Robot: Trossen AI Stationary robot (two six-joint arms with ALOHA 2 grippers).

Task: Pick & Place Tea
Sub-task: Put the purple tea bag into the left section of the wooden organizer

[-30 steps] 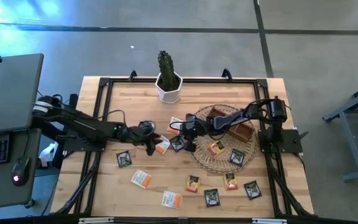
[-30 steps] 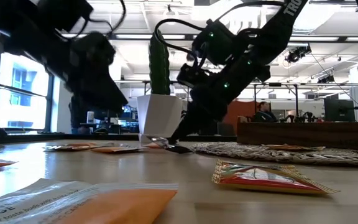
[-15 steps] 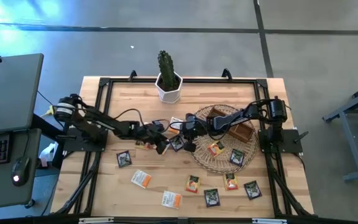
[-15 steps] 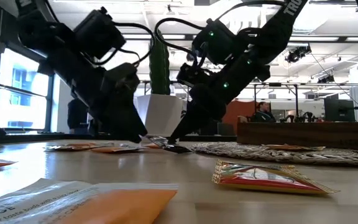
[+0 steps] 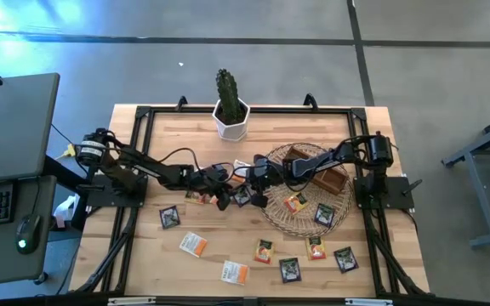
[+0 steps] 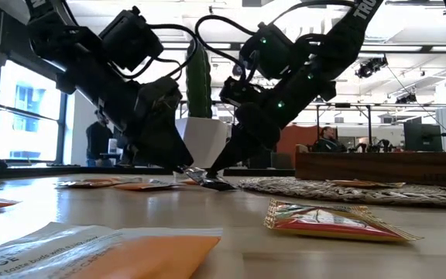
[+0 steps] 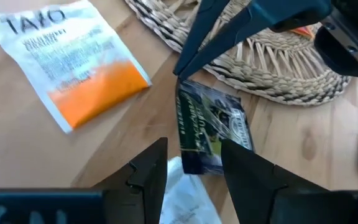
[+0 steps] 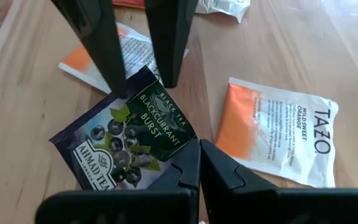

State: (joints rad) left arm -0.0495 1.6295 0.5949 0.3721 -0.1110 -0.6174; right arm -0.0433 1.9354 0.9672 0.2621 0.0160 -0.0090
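A black tea sachet with a green label (image 5: 242,196) (image 8: 126,143) (image 7: 215,124) lies on the wood just left of the round wicker tray (image 5: 281,223). My right gripper (image 5: 250,193) (image 8: 199,152) reaches in from the table's right, shut at the sachet's corner. My left gripper (image 5: 225,200) (image 7: 194,165) is open. Its fingers (image 8: 98,56) stand on either side of the sachet's neighbouring corner, and I cannot tell whether they touch it. White-and-orange sachets (image 7: 67,62) (image 8: 278,134) lie flat beside it. My right gripper holds the black sachet by one corner (image 8: 191,132), pinched at the very ends of its shut fingers. It comes slanting down from the table's right. The sachet rests on the table, and the end away from my fingers looks slightly raised (image 6: 194,175).
Several more sachets lie along the table's near side (image 5: 194,245) (image 5: 264,251) (image 5: 344,258), and two sit in the wicker tray (image 5: 296,202). A brown wooden box (image 5: 328,177) stands on the tray's far part. A potted cactus (image 5: 230,115) stands at the far edge.
My left gripper has moved toward the table's right and come down at the black sachet, ending with its open fingers astride the sachet's corner next to the one at my right gripper. The right gripper and the sachet have stayed where they were.
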